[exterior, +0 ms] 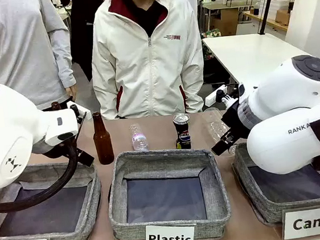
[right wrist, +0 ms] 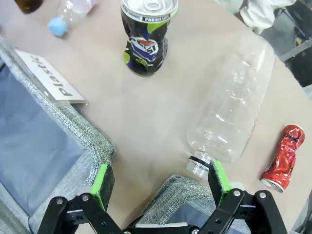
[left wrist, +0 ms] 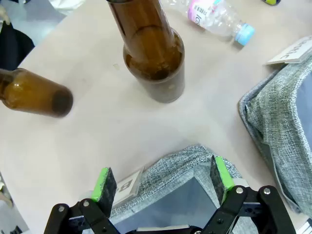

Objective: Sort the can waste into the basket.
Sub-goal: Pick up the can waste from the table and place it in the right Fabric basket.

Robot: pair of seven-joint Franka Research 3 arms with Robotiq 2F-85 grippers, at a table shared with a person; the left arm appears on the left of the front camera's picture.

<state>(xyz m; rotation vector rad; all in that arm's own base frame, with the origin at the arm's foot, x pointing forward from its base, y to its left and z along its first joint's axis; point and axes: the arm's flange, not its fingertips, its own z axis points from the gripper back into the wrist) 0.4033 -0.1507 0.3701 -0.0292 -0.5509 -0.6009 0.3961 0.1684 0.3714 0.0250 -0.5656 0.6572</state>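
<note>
Left gripper (left wrist: 162, 179) spread wide, nothing between the green pads, over a corner of the Bottle basket (exterior: 94, 204). Right gripper (right wrist: 160, 179) equally wide and empty, over a corner of the Can basket (exterior: 254, 196), one finger (right wrist: 218, 176) just beside the neck of a clear plastic bottle (right wrist: 234, 109) lying on the table (exterior: 161, 132). Plastic basket (exterior: 118, 204) sits between them. All three show dark bottoms, the Can basket's partly hidden by the right arm. Left wrist view gives a brown bottle (left wrist: 153, 53) and a second brown bottle (left wrist: 34, 92) at the edge, pose unclear. Black can (exterior: 182, 130) stands upright behind the Plastic basket. Right wrist view gives the red can (right wrist: 282, 158), crushed, lying on the table beyond the clear plastic bottle, outside any basket.
</note>
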